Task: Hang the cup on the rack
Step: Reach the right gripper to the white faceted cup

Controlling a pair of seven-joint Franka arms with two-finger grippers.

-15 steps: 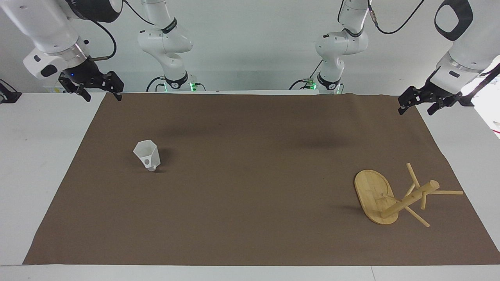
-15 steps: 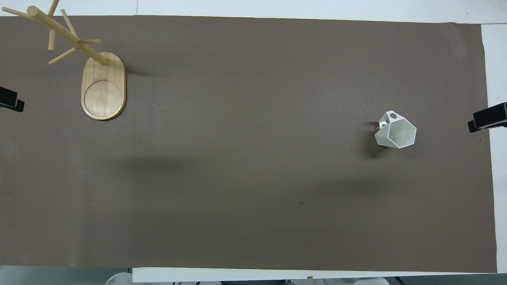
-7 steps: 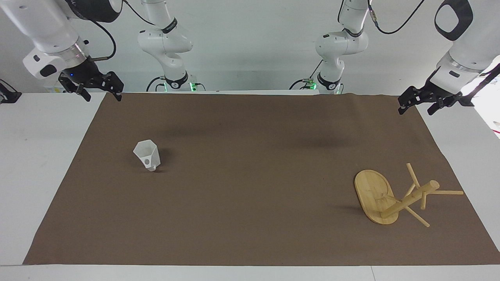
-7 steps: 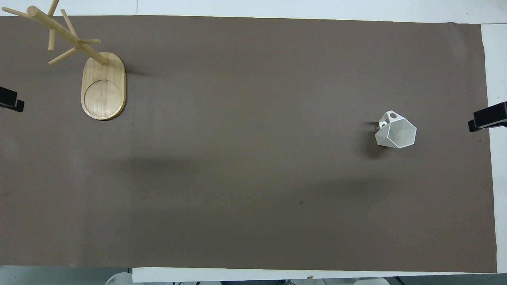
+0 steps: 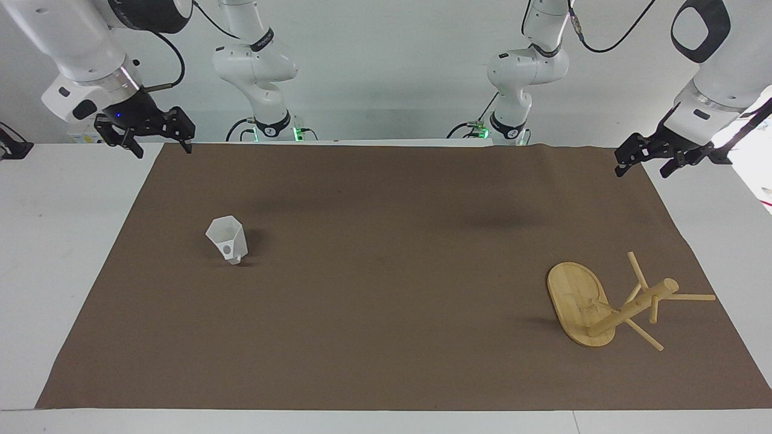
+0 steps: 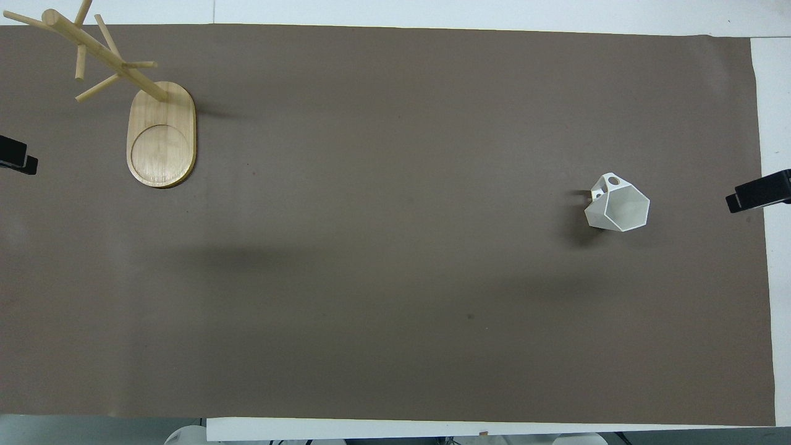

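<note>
The white faceted cup (image 5: 228,240) stands with its mouth up on the brown mat toward the right arm's end, its handle on the side away from the robots; it also shows in the overhead view (image 6: 618,207). The bamboo rack (image 5: 576,301) stands on its oval base toward the left arm's end, farther from the robots than the cup, with its pegs bare; it also shows in the overhead view (image 6: 162,139). My right gripper (image 5: 163,150) is open and empty, up over the middle part of the mat's edge at its own end. My left gripper (image 5: 641,172) is open and empty and waits over the mat at its own end.
The brown mat (image 5: 386,313) covers most of the white table (image 5: 54,241). Only the grippers' tips show in the overhead view: the right gripper (image 6: 757,194) at the mat's edge beside the cup, the left gripper (image 6: 17,158) at the other end.
My right gripper has shifted slightly inward over the mat's edge, toward the cup. The cup, the rack and the left arm have not moved.
</note>
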